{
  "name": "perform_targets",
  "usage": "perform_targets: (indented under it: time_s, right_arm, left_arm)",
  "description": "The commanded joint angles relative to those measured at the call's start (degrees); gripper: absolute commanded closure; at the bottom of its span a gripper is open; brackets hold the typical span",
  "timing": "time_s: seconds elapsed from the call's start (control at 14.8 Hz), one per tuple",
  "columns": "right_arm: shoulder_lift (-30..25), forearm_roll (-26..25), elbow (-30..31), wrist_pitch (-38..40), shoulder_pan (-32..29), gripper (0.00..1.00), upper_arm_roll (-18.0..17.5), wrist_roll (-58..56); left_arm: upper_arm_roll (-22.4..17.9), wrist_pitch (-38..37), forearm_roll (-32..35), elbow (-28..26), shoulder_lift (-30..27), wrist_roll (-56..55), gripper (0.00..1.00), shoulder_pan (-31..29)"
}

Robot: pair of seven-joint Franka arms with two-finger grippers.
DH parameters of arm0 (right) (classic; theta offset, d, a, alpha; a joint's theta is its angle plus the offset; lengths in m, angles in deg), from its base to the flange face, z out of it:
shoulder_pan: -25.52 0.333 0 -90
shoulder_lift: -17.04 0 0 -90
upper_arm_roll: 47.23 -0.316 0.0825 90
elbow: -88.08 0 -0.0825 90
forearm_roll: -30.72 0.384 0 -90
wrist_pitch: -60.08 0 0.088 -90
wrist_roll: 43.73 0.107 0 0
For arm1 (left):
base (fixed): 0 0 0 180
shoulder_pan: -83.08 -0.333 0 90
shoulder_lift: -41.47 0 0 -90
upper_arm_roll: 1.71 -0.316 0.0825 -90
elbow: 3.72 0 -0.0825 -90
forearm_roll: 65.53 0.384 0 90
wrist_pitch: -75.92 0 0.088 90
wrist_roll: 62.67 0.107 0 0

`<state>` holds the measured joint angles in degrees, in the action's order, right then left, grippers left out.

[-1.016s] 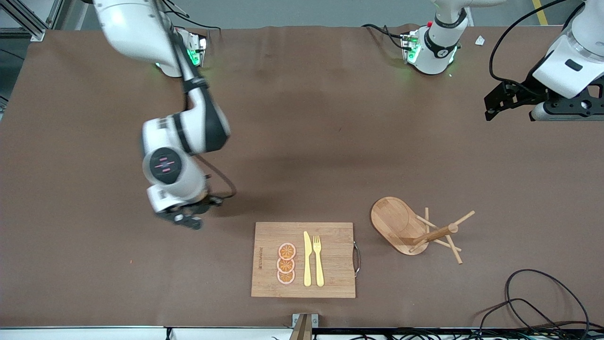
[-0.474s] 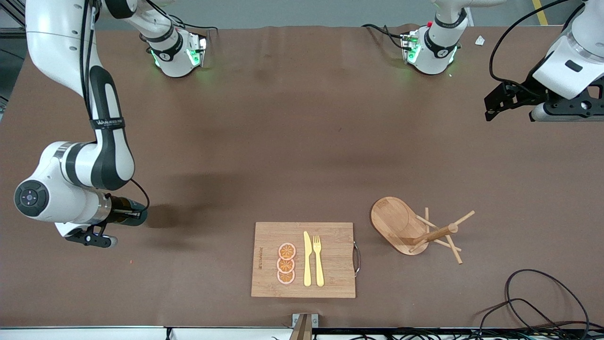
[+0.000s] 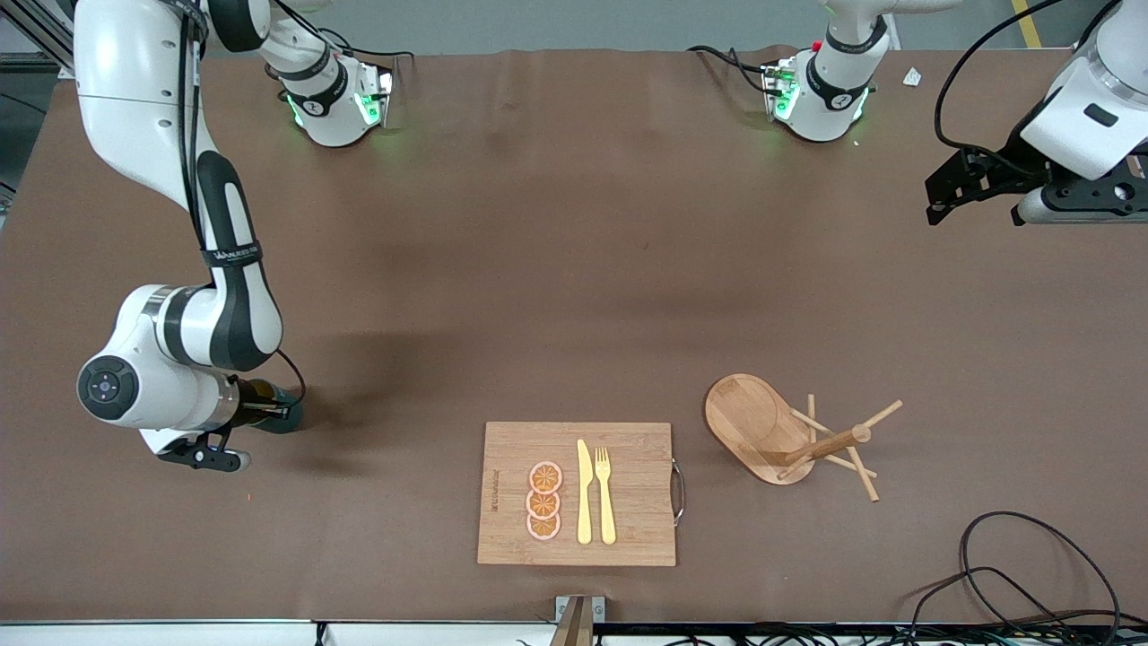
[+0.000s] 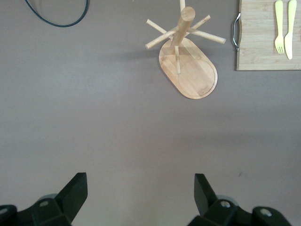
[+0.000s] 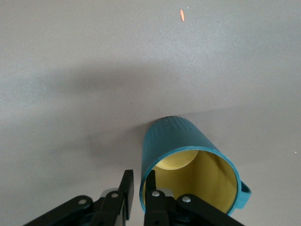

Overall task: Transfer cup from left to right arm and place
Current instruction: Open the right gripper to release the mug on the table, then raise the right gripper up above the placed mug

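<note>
Since a second ago your right gripper point(image 3: 235, 437) has swung to the right arm's end, jaws now opening around the rim of the cup point(image 5: 190, 168), which stands on the table point(image 3: 574, 269). Handover done, release under way. Left gripper point(image 3: 973, 184) waits spread at 2 o'clock.

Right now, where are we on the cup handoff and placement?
The handoff looks done: the left gripper hangs open and empty over the left arm's end of the table, that arm waiting. Under way: the right gripper, jaws parting around the rim of the ribbed teal cup with a yellowish inside, set down on bare table at the right arm's end. Left: finish releasing it.
</note>
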<state>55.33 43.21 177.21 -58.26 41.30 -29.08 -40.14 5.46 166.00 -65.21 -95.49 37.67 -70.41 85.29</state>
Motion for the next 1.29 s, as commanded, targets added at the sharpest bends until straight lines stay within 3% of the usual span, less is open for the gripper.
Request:
perform_targets:
  time_s: [0.0, 0.07, 0.2, 0.34, 0.54, 0.81, 0.95, 1.22]
  right_arm:
    - [-1.29, 0.34, -0.17, -0.05, -0.04, 0.47, 0.05, -1.03]
    - [-1.64, 0.25, -1.14, 0.12, -0.22, 0.39, 0.13, -1.38]
    - [-4.43, 0.16, -2.02, 0.21, -0.48, 0.00, 0.48, -1.82]
    - [-9.26, 0.08, -1.94, 0.73, -0.75, 0.00, 0.49, -3.57]
    - [-17.44, -0.54, -2.02, 8.20, -2.06, 0.00, 0.57, -7.00]
    - [-25.97, -7.82, -2.02, 17.94, -1.80, 0.00, 0.40, -8.50]
    - [-26.07, -12.30, -7.35, 21.72, -1.45, 0.00, -0.04, -8.68]
    - [-26.07, -11.98, -11.96, 29.90, -2.06, 0.00, 0.48, -8.77]
  left_arm:
    - [0.04, -1.22, 0.21, 0.98, 0.71, 0.71, 0.00, -0.09]
    - [0.04, -1.13, 0.21, 0.98, 0.89, 0.62, 0.00, -0.09]
    - [0.04, -1.13, 0.21, 1.06, 0.80, 0.80, 0.00, -0.09]
    - [-0.05, -1.13, 0.21, 0.98, 0.45, 0.89, 0.00, -0.18]
    - [-0.05, -0.61, 0.12, 0.98, 0.45, 1.15, 0.00, -0.10]
    - [0.30, -1.30, 0.12, 0.98, -0.07, 1.06, 0.00, 0.43]
    - [0.30, -1.92, -0.22, 0.89, -0.69, 1.24, 0.00, 0.26]
    - [0.30, -2.89, -0.23, 0.98, -0.87, 1.24, 0.00, 0.26]
